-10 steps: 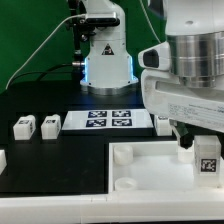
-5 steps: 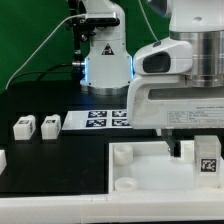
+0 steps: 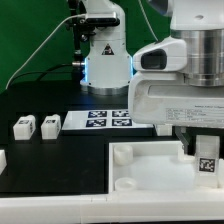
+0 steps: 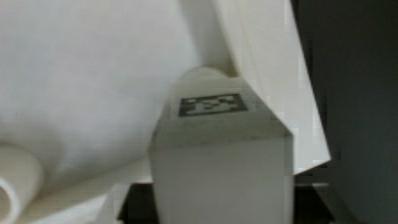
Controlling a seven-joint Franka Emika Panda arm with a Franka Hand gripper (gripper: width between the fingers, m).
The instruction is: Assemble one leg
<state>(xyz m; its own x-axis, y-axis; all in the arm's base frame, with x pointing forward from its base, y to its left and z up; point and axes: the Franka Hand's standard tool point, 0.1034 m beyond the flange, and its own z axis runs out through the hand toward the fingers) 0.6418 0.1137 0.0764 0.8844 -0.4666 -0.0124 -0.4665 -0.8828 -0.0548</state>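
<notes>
My gripper (image 3: 199,151) is at the exterior view's right, over the near right corner of the large white tray (image 3: 150,172). It is shut on a leg (image 3: 207,163), a small white post with a square tag, which stands upright at the tray's corner. In the wrist view the held leg (image 4: 221,150) runs up from between the dark fingers (image 4: 139,202), its tag facing the camera, with the tray's white surface (image 4: 89,90) around it. I cannot tell whether the leg's lower end touches the tray.
Two more loose legs (image 3: 22,126) (image 3: 50,123) lie on the black table at the exterior view's left, and another white part (image 3: 2,158) is at the left edge. The marker board (image 3: 104,120) lies behind the tray. The arm's base (image 3: 105,55) stands at the back.
The arm's hand has shifted a little toward the exterior view's left and lower. The held leg stays at about the same spot over the tray's corner.
</notes>
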